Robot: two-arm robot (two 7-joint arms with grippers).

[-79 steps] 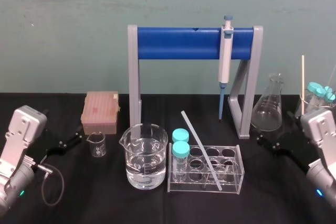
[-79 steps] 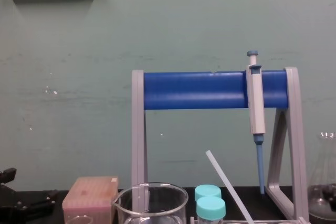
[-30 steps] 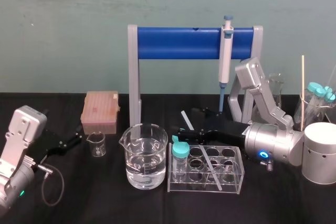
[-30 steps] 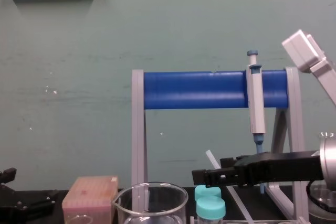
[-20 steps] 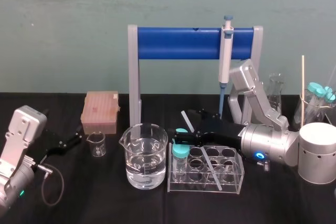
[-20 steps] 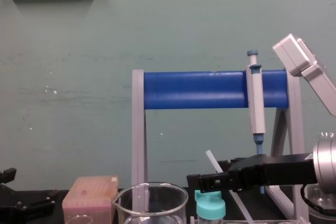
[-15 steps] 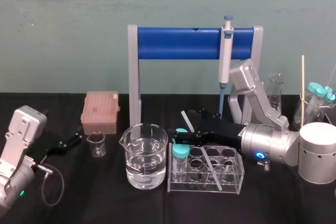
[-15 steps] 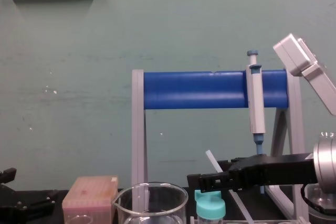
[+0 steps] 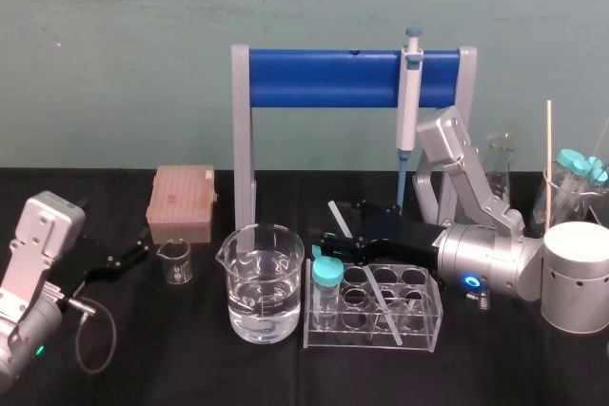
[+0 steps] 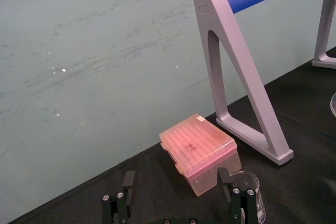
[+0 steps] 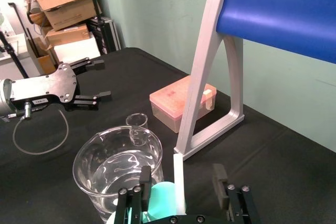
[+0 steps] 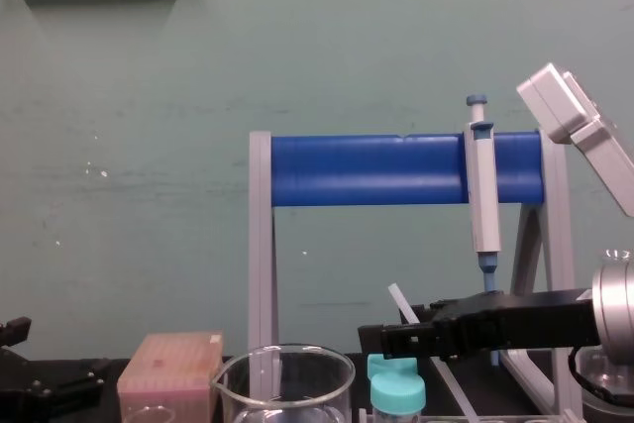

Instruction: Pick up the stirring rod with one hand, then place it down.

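The stirring rod (image 9: 381,299) is a thin whitish stick leaning in the clear test tube rack (image 9: 419,309), its upper end pointing back and left. My right gripper (image 9: 333,239) reaches in level from the right, its black fingers on either side of the rod's upper part. In the right wrist view the rod (image 11: 178,184) stands in the gap of the right gripper (image 11: 181,178), and both fingers (image 11: 145,181) are clear of it, so the gripper is open. In the chest view the gripper (image 12: 381,341) crosses the rod (image 12: 400,302). My left gripper (image 9: 131,254) rests open at the far left.
A water-filled beaker (image 9: 264,284) stands just left of the rack, and a teal-capped tube (image 9: 326,280) sits in the rack's left end. Behind are the blue stand with the pipette (image 9: 409,102), a pink tip box (image 9: 181,203), a small beaker (image 9: 175,261) and a flask (image 9: 499,166).
My right arm swung in from the far right and brought its fingers around the rod's upper part. Over the last half second it hardly moved. The rod still leans in the rack.
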